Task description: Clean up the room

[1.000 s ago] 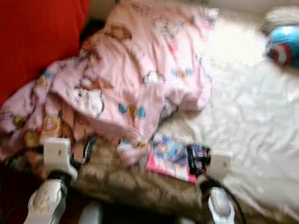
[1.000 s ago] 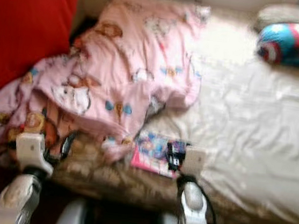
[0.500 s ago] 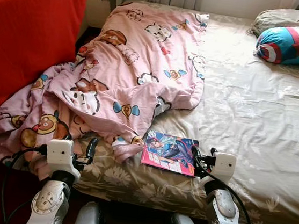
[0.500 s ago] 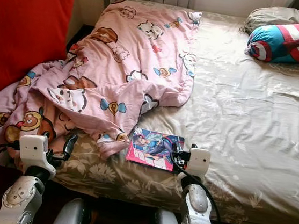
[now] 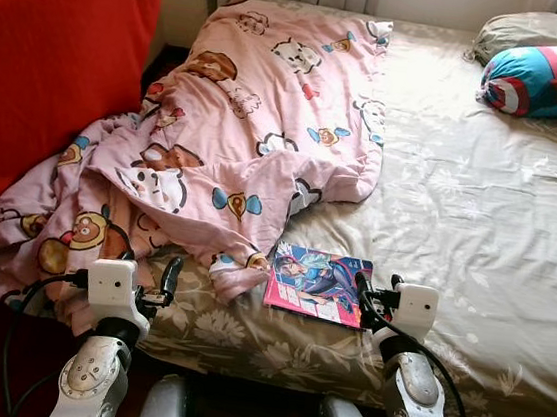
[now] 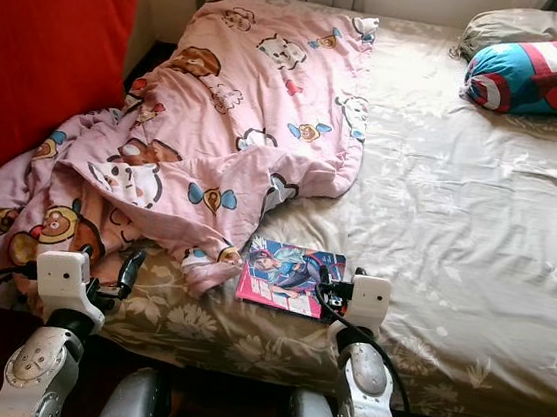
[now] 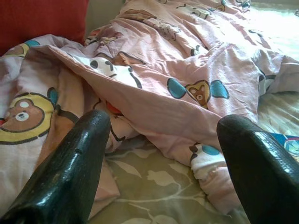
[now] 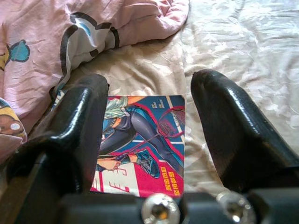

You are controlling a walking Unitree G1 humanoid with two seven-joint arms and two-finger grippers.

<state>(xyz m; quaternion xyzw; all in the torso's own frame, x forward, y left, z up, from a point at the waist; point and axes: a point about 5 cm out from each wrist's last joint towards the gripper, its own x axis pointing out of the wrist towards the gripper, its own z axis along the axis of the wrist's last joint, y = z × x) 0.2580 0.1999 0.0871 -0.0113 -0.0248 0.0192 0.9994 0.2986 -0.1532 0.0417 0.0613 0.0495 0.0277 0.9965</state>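
While you face the bed (image 5: 478,221), the magazine (image 5: 318,284) lies at its near edge, right end effector (image 5: 367,301) just at its 3 o'clock, ready to pinch. Right wrist view: fingers (image 8: 229,126) wide, framing it. Left wrist view: left end effector (image 7: 159,154) spread wide toward the pink blanket (image 7: 187,70).

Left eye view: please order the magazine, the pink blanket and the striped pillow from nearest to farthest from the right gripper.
1. Magazine: on the sheet just ahead of the right gripper, at the bed's near edge.
2. Pink blanket: crumpled to the left.
3. Striped pillow: far right corner of the bed.
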